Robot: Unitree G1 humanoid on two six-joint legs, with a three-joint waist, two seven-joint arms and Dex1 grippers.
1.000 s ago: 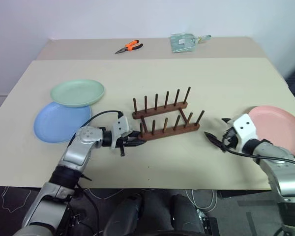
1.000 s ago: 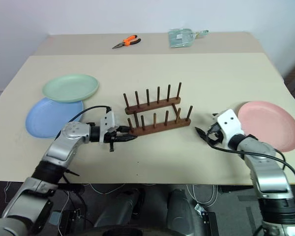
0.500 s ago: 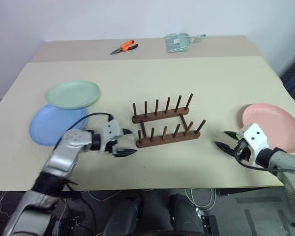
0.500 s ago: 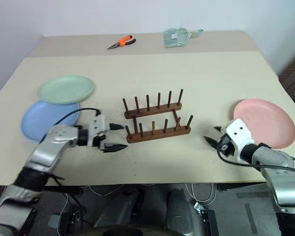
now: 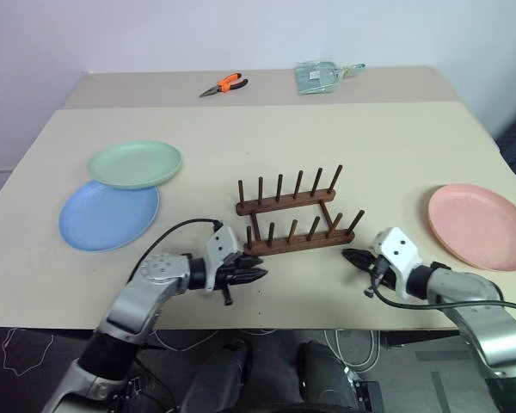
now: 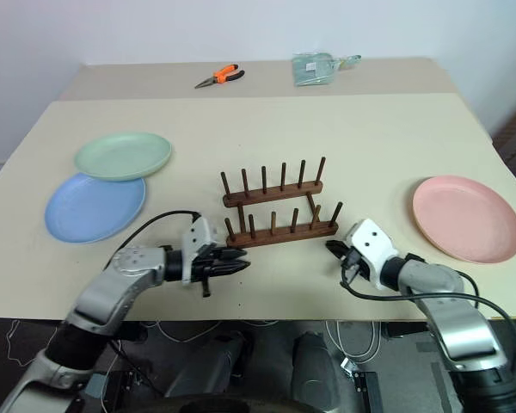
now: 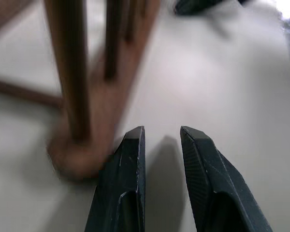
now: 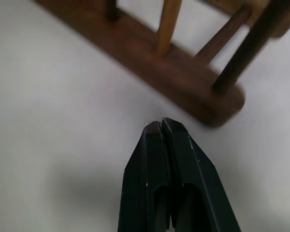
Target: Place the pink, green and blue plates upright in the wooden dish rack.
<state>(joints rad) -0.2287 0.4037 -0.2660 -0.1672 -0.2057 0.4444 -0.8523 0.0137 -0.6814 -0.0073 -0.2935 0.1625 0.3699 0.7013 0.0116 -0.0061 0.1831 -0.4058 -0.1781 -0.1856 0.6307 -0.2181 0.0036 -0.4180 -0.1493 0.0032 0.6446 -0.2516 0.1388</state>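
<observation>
— Hands first: where are they?

— Left hand (image 5: 256, 276) sits low over the counter (image 5: 370, 146), just off the left end of the wooden dish rack (image 5: 295, 215), near its front bar. Its two black fingers (image 7: 128, 164) are a little apart, with bare counter between them; they pinch nothing.

— And the other?

— Right hand (image 5: 350, 256) is near the rack's right end, tips pointing toward it. The right wrist view shows its fingers (image 8: 157, 145) pressed together, empty, just short of the rounded end of a base bar.

— Is the rack loaded?

— No. It stands mid-counter, all pegs bare.

— Where are the plates?

— Green plate (image 5: 135, 163) lies flat on the left side of the counter, its near edge overlapping the blue plate (image 5: 108, 215), which lies flat just in front of it. Pink plate (image 5: 480, 226) lies flat alone at the right, well apart from the rack.

— Anything else?

— Orange-handled pliers (image 5: 223, 84) and a greenish packet (image 5: 319, 76) lie at the far edge.
</observation>
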